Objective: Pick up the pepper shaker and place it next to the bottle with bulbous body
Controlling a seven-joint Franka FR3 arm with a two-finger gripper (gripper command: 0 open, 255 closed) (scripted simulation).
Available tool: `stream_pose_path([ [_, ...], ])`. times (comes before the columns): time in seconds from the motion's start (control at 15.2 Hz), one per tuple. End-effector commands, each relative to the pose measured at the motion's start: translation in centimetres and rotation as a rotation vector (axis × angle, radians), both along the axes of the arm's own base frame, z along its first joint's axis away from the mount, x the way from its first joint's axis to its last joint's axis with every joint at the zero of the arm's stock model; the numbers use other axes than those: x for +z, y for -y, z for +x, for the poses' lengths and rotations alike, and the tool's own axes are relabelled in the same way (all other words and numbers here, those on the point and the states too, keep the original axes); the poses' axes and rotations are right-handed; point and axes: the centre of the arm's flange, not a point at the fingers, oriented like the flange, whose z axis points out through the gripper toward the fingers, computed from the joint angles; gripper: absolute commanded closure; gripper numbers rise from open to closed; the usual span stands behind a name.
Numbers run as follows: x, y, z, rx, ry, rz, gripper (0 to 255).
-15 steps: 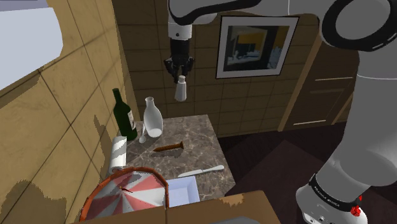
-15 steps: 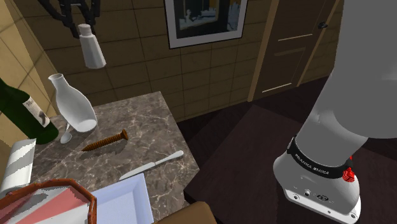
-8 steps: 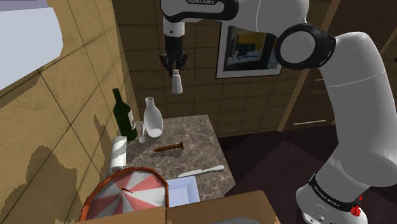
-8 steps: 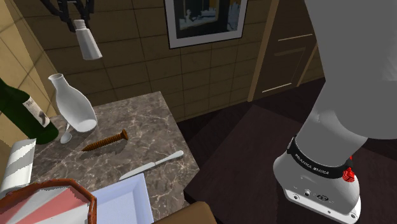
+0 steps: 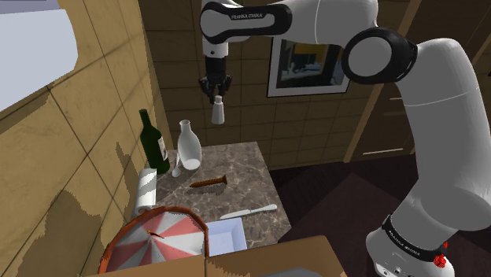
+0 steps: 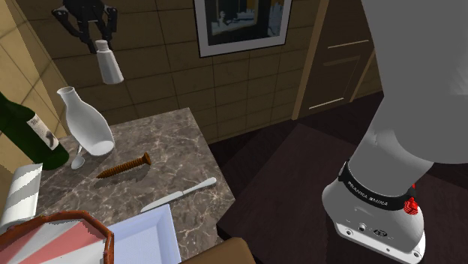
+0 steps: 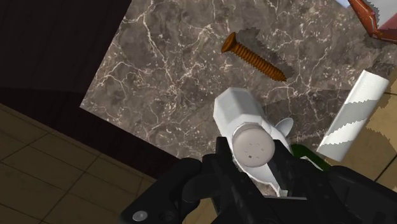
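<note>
The pincer (image 5: 215, 91) clasps the white pepper shaker (image 5: 218, 114) by its cap, high above the counter (image 5: 250, 175); it is best to lower it slowly, upright, onto a bare spot just beside the bulbous bottle (image 5: 186, 148); release only once it rests.

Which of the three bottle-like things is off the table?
The white pepper shaker, hanging from the gripper; the white bulbous bottle and dark green bottle stand on the table.

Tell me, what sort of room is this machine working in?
Likely a home's kitchen or dining corner: a marble-topped table holds a green wine bottle and a knife, the walls are tiled, and a framed picture hangs beside a wooden door.
</note>
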Motion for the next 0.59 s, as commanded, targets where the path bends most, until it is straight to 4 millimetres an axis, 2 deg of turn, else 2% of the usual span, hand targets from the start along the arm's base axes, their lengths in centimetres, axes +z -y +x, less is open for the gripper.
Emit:
stream_pose_path([
  [0.0, -1.1, -0.1, 0.0, 0.0, 0.001, 0.0, 255],
  [0.53, -5.3, -0.1, 0.0, 0.0, 0.001, 0.0, 255],
])
